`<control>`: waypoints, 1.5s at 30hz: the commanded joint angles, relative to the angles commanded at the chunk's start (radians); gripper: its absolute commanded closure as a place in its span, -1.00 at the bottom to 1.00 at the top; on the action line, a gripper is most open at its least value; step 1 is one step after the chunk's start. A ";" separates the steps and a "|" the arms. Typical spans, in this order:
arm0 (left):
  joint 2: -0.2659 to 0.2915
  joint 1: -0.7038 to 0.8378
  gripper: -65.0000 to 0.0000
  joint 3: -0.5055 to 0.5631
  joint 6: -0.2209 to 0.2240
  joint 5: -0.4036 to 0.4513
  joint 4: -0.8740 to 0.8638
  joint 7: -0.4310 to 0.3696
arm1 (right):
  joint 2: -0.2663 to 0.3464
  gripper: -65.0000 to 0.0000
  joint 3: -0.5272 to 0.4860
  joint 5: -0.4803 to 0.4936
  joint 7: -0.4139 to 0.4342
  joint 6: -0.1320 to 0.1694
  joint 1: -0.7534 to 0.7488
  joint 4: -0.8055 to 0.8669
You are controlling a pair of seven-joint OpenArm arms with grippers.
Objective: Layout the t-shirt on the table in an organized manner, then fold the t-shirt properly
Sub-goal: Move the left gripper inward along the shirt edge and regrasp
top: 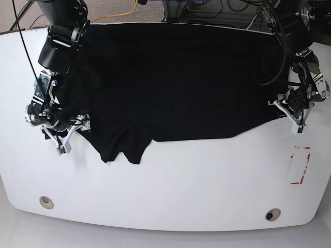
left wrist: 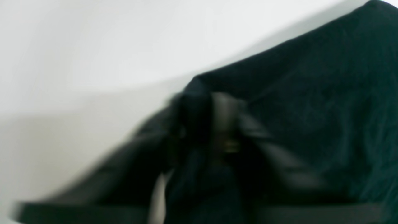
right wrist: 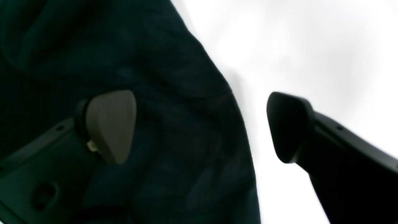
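Bright, even overhead light in the base view; sharp focus across the glossy white surface [top: 170, 181], with soft glare along its near curved edge. Plain black soft fabric t-shirt [top: 170, 77] so dark that folds barely register. Only faint, short shadows under the cloth hem.

Left wrist view heavily smeared by motion blur: left claw [left wrist: 214, 124] reduced to grey-black streaks, cloth edges fuzzy, a pale grey shadow band beside the fabric.

Right wrist view soft and out of focus, background blown out to white; right claw [right wrist: 202, 127] pads [right wrist: 110, 126] dim, edges hazy.
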 joint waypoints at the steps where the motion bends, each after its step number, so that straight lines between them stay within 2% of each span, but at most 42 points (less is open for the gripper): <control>1: 0.000 0.000 1.00 0.008 -0.009 0.000 0.002 0.000 | 0.000 -1.00 0.000 0.000 0.000 0.000 0.000 0.000; 5: 0.000 0.006 1.00 0.017 -0.069 0.000 0.071 0.002 | 0.000 -1.00 0.000 0.000 0.000 0.000 0.000 0.000; 8: 0.006 0.046 1.00 0.018 -0.091 0.000 0.164 0.015 | 0.000 -1.00 0.000 0.000 -0.003 0.000 0.000 0.000; 13: 0.035 0.080 1.00 0.041 -0.091 0.006 0.304 0.081 | 0.000 -1.00 0.000 0.002 -0.026 0.000 0.000 0.002; 16: 0.035 0.109 1.00 0.075 -0.091 0.003 0.388 0.107 | 0.000 -1.00 0.000 0.046 -0.029 0.000 -0.003 0.015; 20: 0.035 0.143 1.00 0.123 -0.091 0.003 0.463 0.129 | 0.000 -1.00 -0.003 0.086 -0.031 0.000 -0.021 0.041; 26: 0.038 0.215 1.00 0.216 -0.091 0.003 0.578 0.143 | 0.000 -1.00 -0.006 0.092 -0.055 0.000 -0.040 0.097; 34: 0.034 0.288 1.00 0.299 -0.091 0.003 0.598 0.143 | 0.000 -1.00 -0.008 0.100 -0.064 0.000 -0.041 0.098; 42: 0.031 0.339 1.00 0.304 -0.091 0.008 0.605 0.143 | 0.000 -1.00 -0.003 0.098 -0.064 0.000 -0.044 0.098; 45: 0.014 0.347 1.00 0.304 -0.091 0.003 0.608 0.144 | 0.000 -1.00 -0.003 0.097 -0.064 0.000 -0.044 0.098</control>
